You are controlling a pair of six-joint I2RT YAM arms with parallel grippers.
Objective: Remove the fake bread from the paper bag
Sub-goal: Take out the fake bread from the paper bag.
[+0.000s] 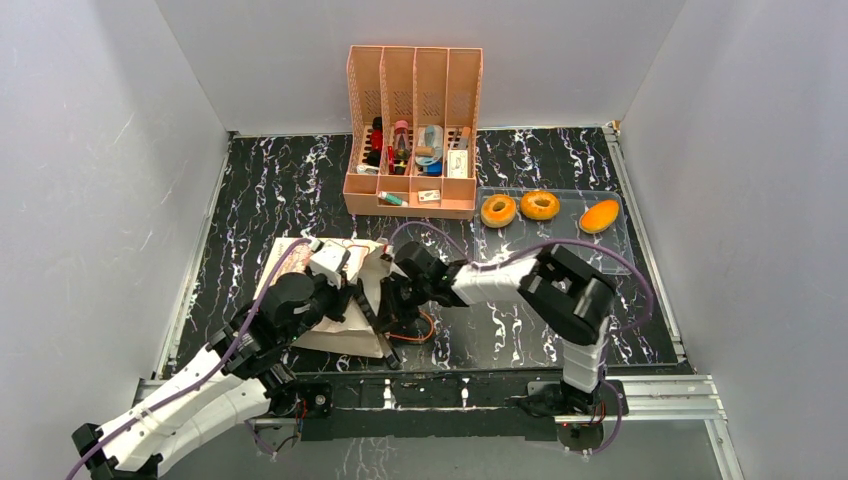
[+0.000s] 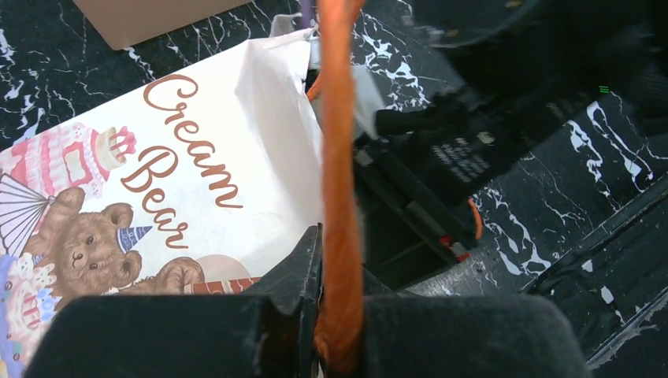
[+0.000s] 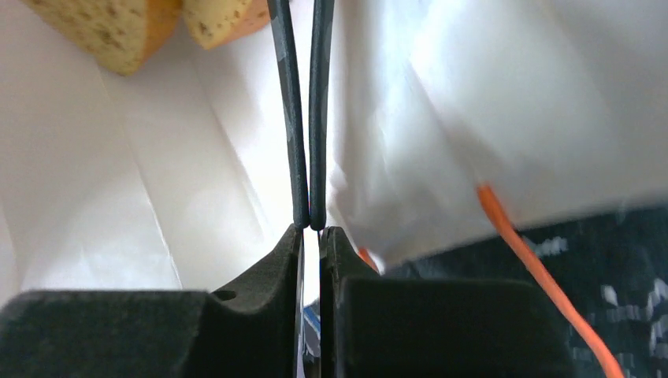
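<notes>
The paper bag (image 1: 318,262) lies flat at the near left, its bear print (image 2: 87,236) facing up. My left gripper (image 1: 338,292) is shut on the bag's orange cord handle (image 2: 339,157), which runs up between its fingers (image 2: 309,260). My right gripper (image 1: 386,303) reaches into the bag's mouth; its thin fingers (image 3: 298,118) are pressed together with nothing seen between them. Two toast slices (image 3: 118,31) (image 3: 224,16) of the fake bread lie deeper inside, left of the fingertips. Two ring breads (image 1: 498,210) (image 1: 540,205) and an orange bun (image 1: 599,216) sit in a clear tray (image 1: 560,235).
A pink slotted organiser (image 1: 413,130) full of small items stands at the back centre. The bag's other orange cord (image 3: 536,268) trails on the black marbled table (image 1: 260,190). White walls close in the left, right and back sides.
</notes>
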